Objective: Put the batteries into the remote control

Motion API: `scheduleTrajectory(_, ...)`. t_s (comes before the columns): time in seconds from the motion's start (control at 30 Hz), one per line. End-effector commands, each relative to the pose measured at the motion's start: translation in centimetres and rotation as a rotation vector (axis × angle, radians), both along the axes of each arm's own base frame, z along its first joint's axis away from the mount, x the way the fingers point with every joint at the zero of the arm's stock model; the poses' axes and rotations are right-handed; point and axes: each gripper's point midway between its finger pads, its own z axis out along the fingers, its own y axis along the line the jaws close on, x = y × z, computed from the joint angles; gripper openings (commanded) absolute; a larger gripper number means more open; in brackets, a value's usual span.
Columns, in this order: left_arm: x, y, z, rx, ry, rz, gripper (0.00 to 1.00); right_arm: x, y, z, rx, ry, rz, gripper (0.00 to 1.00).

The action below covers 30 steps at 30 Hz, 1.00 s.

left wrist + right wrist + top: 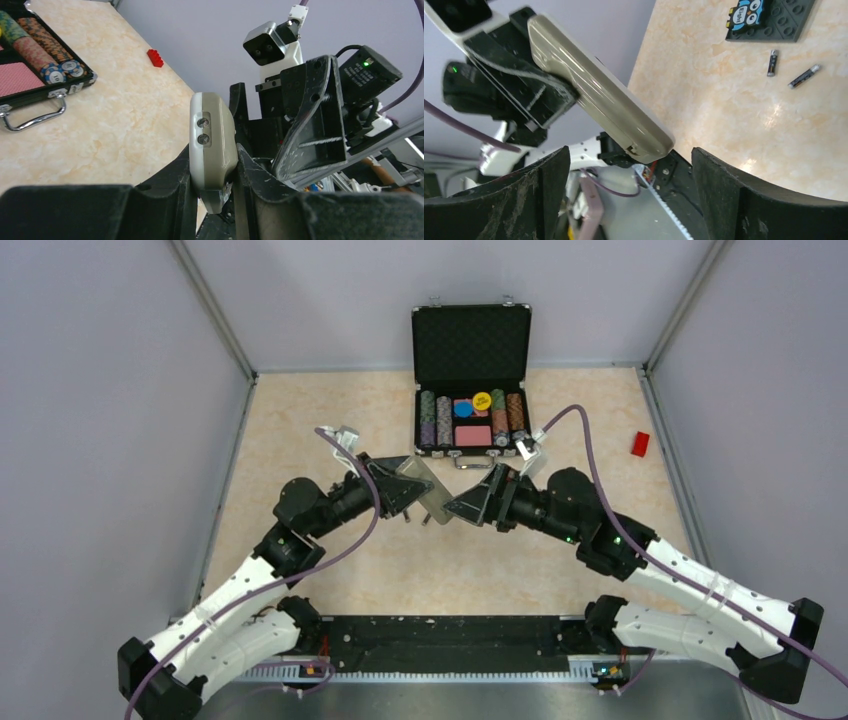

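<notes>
My left gripper (422, 494) is shut on the remote control (437, 502) and holds it above the table's middle. In the left wrist view the remote (212, 135) stands edge-on between the left gripper (215, 152) jaws, its grey back to the right. My right gripper (455, 508) is open, its tips right beside the remote's free end. In the right wrist view the remote's grey back (599, 95) slants down between the open right gripper (630, 152) fingers. Two batteries (772, 62) (804, 76) lie loose on the table. They are partly hidden in the top view.
An open black case of poker chips (470, 380) stands at the back centre, also in the left wrist view (30, 60). A red brick (640, 443) lies at the right. A black studded pad with an owl sticker (774, 20) lies near the batteries.
</notes>
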Motion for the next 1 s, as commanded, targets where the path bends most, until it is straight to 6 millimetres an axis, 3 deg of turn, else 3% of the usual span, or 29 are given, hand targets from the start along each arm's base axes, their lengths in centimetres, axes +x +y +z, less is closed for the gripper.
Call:
scheduleTrajectory(0.0, -1.5, -0.6, 4.6, -0.092, -0.018, -0.099, 0.00, -0.9, 0.4, 3.1, -0.039, -0.263, 0.140, 0.90)
scheduleTrajectory(0.2, -4.0, -1.7, 6.0, -0.135, 0.006, -0.276, 0.00, -3.6, 1.9, 6.0, 0.099, -0.385, 0.311, 0.89)
scheduleTrajectory(0.33, -5.1, -1.9, 7.0, -0.173, 0.026, -0.361, 0.00, -5.1, 2.5, 7.5, 0.187, -0.400, 0.397, 0.82)
scheduleTrajectory(0.47, -5.3, -1.8, 8.0, -0.208, 0.018, -0.368, 0.00, -6.1, 3.3, 7.1, 0.195, -0.372, 0.484, 0.61)
scheduleTrajectory(0.63, -5.5, -1.6, 9.1, -0.226, 0.001, -0.365, 0.01, -5.9, 3.4, 6.5, 0.173, -0.355, 0.480, 0.28)
scheduleTrajectory(0.7, -5.5, -1.5, 9.3, -0.230, -0.003, -0.361, 0.11, -5.9, 3.4, 6.6, 0.176, -0.355, 0.477, 0.19)
scheduleTrajectory(0.83, -5.5, -1.0, 10.0, -0.253, -0.010, -0.340, 0.42, -5.9, 3.4, 6.7, 0.179, -0.351, 0.478, 0.08)
scheduleTrajectory(0.97, -5.3, -0.9, 10.3, -0.275, 0.001, -0.319, 0.56, -6.2, 3.4, 6.7, 0.185, -0.351, 0.493, 0.06)
